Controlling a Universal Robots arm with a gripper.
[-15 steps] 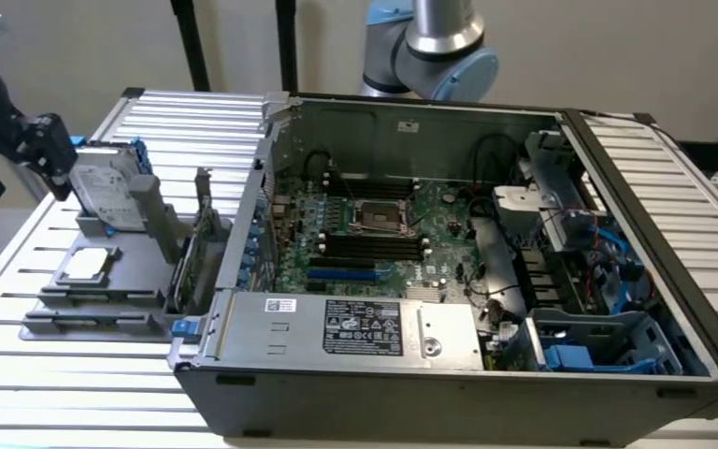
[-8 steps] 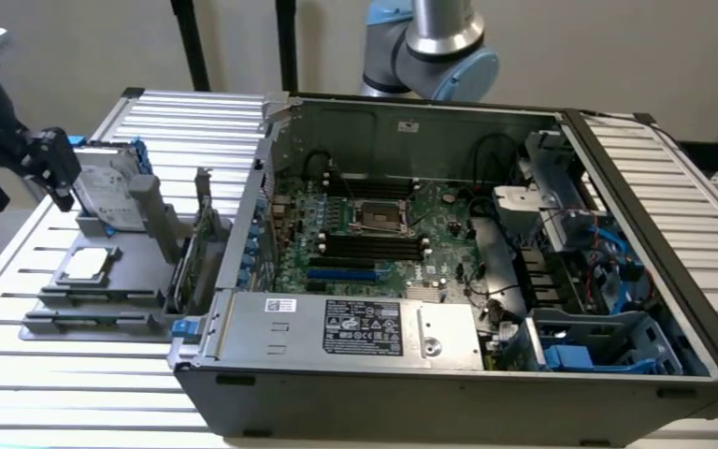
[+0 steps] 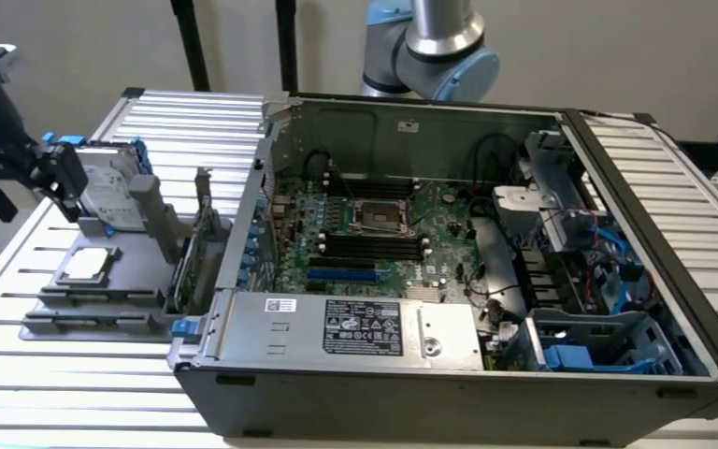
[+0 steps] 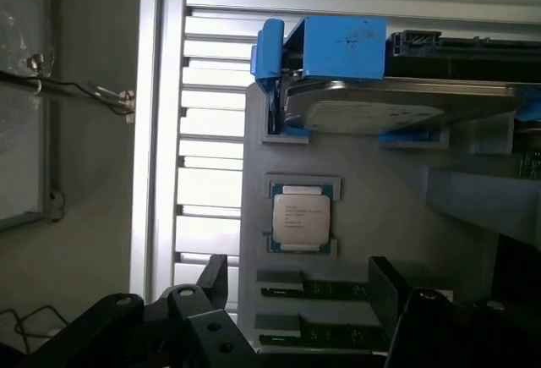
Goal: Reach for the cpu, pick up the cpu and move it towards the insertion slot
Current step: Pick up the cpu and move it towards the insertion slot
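Nearby, splayed hand (image 4: 296, 268) facing cpu (image 4: 300, 219).

The exterior view looks down at a slant from mid distance, with the open computer case (image 3: 459, 234) at centre frame and a grey tray (image 3: 141, 278) at the left edge. The wrist view faces nearly straight down, close over that tray (image 4: 380, 199). Both views share the tray's chip (image 3: 89, 265) (image 4: 301, 218) and hard drive (image 3: 107, 192) (image 4: 372, 114).

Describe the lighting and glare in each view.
Wrist view: the slatted table glares white beside the grey tray, while the cpu is evenly lit. Exterior view: the case interior around the insertion slot looks dimmer than the bright slats.
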